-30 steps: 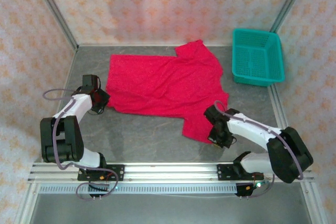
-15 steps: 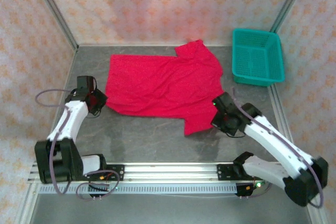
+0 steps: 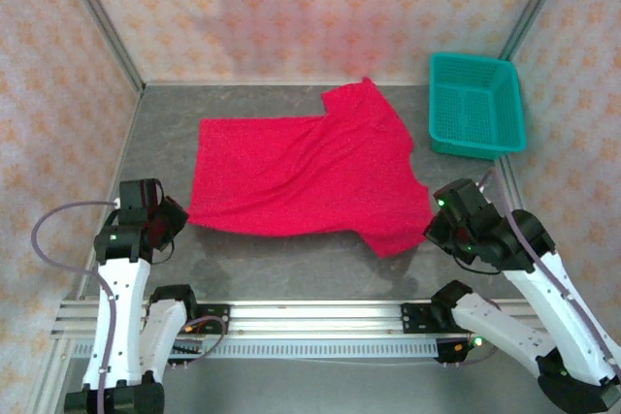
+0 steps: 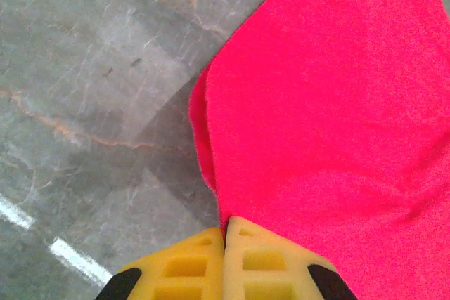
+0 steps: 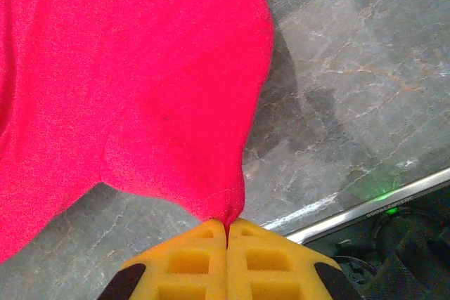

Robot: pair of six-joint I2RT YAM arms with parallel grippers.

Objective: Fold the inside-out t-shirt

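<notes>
Top camera looks down; close wrist cameras share t-shirt (image 3: 306, 172).

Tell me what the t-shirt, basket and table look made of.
The t-shirt looks soft matte cloth: it drapes and wrinkles. The basket seems moulded plastic: teal, mesh holes. The table looks like grey veined stone, or a print of it.
</notes>
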